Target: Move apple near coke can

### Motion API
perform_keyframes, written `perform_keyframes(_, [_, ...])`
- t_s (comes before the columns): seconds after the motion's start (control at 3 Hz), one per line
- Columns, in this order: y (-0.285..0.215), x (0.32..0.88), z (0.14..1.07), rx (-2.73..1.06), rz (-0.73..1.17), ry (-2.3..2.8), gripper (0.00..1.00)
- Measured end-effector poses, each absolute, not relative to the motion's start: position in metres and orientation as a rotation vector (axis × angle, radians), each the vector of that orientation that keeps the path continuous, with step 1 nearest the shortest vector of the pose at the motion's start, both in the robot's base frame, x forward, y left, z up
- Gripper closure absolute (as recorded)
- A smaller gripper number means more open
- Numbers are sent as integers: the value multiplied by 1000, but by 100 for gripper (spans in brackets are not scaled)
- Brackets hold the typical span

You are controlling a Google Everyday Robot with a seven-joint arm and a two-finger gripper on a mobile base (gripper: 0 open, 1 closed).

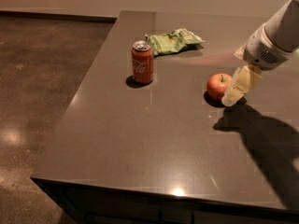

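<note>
The apple, red-orange with a yellowish patch, stands on the dark table right of centre. The coke can, red with a silver top, stands upright well to the apple's left and slightly farther back. My gripper, cream-coloured under a white wrist, reaches in from the upper right and sits right at the apple's right side, down near the tabletop. I cannot see whether it touches the apple.
A green snack bag lies behind the can towards the table's far side. The table's left edge drops to a brown floor. The arm's shadow falls on the table at the right.
</note>
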State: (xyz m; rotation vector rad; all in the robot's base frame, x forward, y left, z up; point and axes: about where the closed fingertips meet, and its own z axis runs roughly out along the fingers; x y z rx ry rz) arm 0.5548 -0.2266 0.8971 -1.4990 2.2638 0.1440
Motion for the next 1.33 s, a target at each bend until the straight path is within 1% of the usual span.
perform_keyframes(0.67, [-219, 560, 866, -1494, 217, 2252, 0])
perform_keyframes(1.0, [-213, 560, 858, -1502, 226, 2236, 15])
perform_keyframes(1.33, [-210, 561, 855, -1516, 230, 2225, 39])
